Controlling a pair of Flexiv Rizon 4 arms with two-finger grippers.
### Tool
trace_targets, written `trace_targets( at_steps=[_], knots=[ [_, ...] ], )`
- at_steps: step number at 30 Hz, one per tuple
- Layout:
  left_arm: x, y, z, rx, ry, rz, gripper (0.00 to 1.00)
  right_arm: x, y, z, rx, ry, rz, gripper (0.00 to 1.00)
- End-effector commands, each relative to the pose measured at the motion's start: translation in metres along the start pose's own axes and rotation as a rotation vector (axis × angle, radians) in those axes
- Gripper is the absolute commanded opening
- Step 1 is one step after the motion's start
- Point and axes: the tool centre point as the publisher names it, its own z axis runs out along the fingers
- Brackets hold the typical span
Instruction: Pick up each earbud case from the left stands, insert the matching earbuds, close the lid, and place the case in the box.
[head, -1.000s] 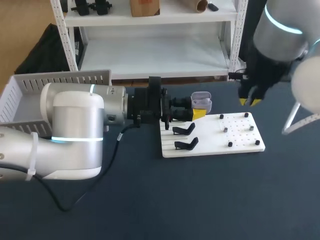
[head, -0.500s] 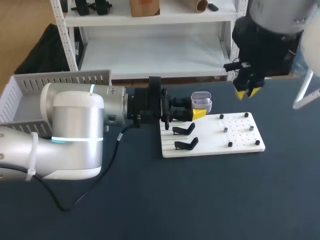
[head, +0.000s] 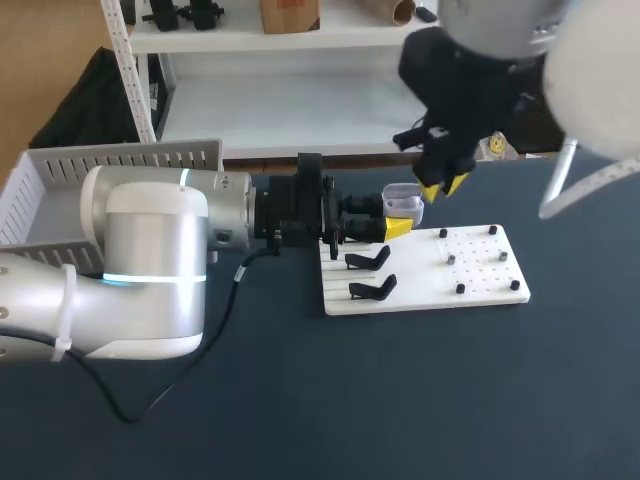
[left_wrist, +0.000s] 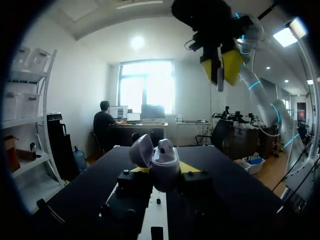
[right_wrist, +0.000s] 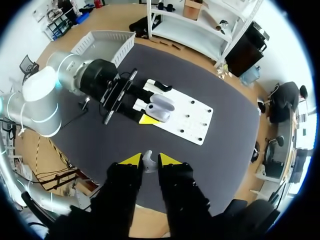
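Case, with its lid open, is pinched from two sides in the left jaws, over the far edge of the board. During the last second the right arm has travelled from beyond the board's right side toward the case. The right jaws now hang above the case and slightly beside it, not touching. They are pinching a small white earbud. I judge that the insertion step is about to begin, as the earbud must yet come down into the open case. Seen from the right wrist, the case lies ahead of the right jaws, apart from them. Closing the lid and the box remain.
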Motion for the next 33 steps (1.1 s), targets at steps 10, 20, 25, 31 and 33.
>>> trace_targets(
  at_steps=[10,20,25,31,33],
  knots=[
    [0.001,0.0,0.0,-0.003,-0.003,0.001,0.0,-0.032,0.011,0.028,-0.004,0.007,-0.03,0.0],
    [0.001,0.0,0.0,-0.003,-0.003,0.001,0.0,-0.048,0.006,0.046,0.013,0.015,-0.069,0.0],
    [0.001,0.0,0.0,-0.003,-0.003,0.001,0.0,-0.052,0.0,0.054,0.032,0.018,-0.09,0.0],
    [0.001,0.0,0.0,-0.003,-0.003,0.001,0.0,-0.055,-0.005,0.058,0.05,0.022,-0.099,0.0],
    [0.001,0.0,0.0,-0.003,-0.003,0.001,0.0,-0.055,-0.006,0.06,0.052,0.023,-0.099,0.0]
  ],
)
